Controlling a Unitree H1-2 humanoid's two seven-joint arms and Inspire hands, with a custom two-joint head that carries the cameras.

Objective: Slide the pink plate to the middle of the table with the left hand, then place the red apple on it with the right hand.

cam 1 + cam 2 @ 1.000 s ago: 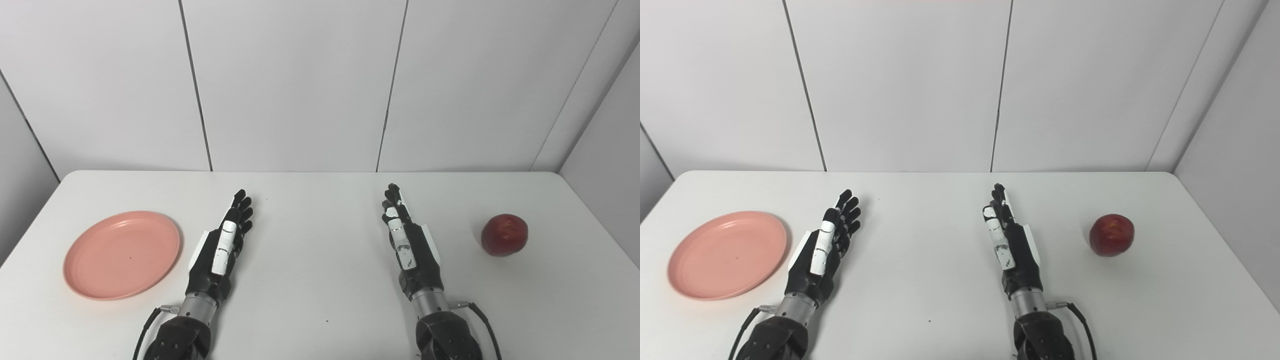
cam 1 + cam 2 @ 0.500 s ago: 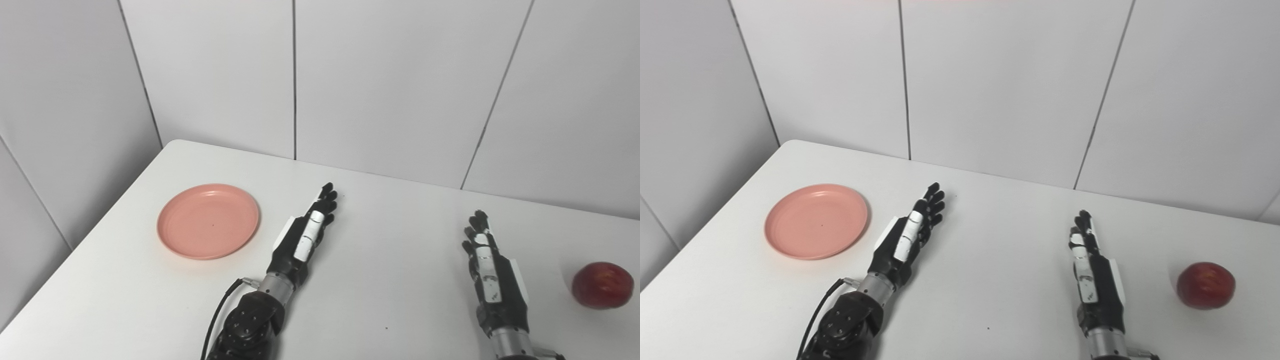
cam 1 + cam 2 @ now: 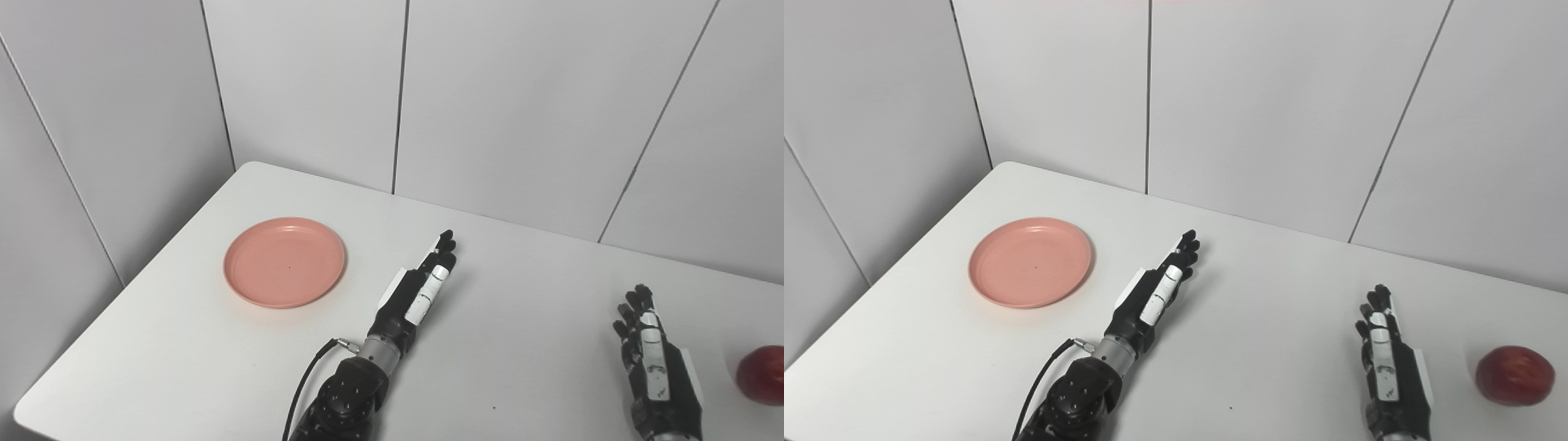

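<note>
A pink plate [image 3: 285,260] lies flat on the white table [image 3: 527,343] toward its left side. My left hand [image 3: 419,289] rests open and empty, fingers stretched forward, to the right of the plate and apart from it. My right hand [image 3: 1387,367] is open and empty near the bottom right. The red apple [image 3: 1515,375] sits on the table to the right of the right hand, apart from it; in the left eye view the apple [image 3: 762,383] is cut by the picture's right edge.
White wall panels [image 3: 490,104] close off the table's back and left sides. The table's left corner [image 3: 30,410] shows at the bottom left. A black cable [image 3: 306,386] hangs by the left wrist.
The whole picture has shifted: the camera has turned left, so plate, hands and apple appear further right. The left hand seems to have edged slightly to the right; the plate and apple have not moved on the table.
</note>
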